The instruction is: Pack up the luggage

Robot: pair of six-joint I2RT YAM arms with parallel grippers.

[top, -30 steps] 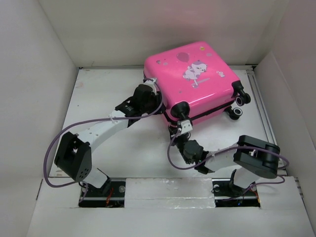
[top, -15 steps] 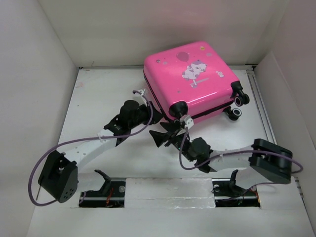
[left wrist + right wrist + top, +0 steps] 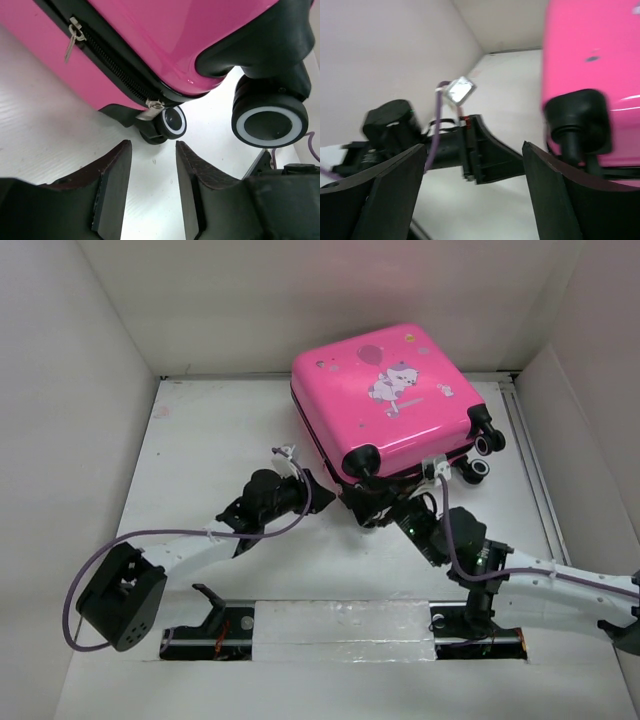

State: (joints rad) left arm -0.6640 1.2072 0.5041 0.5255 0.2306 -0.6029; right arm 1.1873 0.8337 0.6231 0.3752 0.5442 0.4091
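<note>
Left wrist view shows the left gripper point(image 3: 152, 150) unclenched. Its fingers stand a little apart with only bare table point(image 3: 45, 125) between them. They point at a zipper pull point(image 3: 151, 106) hanging at the near corner of the luggage point(image 3: 165, 45), just above a small wheel point(image 3: 173, 122). In its own wrist view the right gripper point(image 3: 474, 150) is spread wide and empty, and it faces that same corner from the other side.

From above, the pink luggage point(image 3: 390, 400) lies flat with the print side up and the lid down, at the far right of the table. Both grippers are close under its near edge. Nothing loose is in sight to pack, so the step in hand looks like working the zipper. Whether the seam is fully shut cannot be told. The next move would call for the left fingers to advance, close on the pull and draw it along the seam while the right steadies the shell.

A second ago the left gripper sat higher, against the case's left side. The right was clenched below the corner. It has since opened and its arm has swung out rightward. The luggage has stayed put.
</note>
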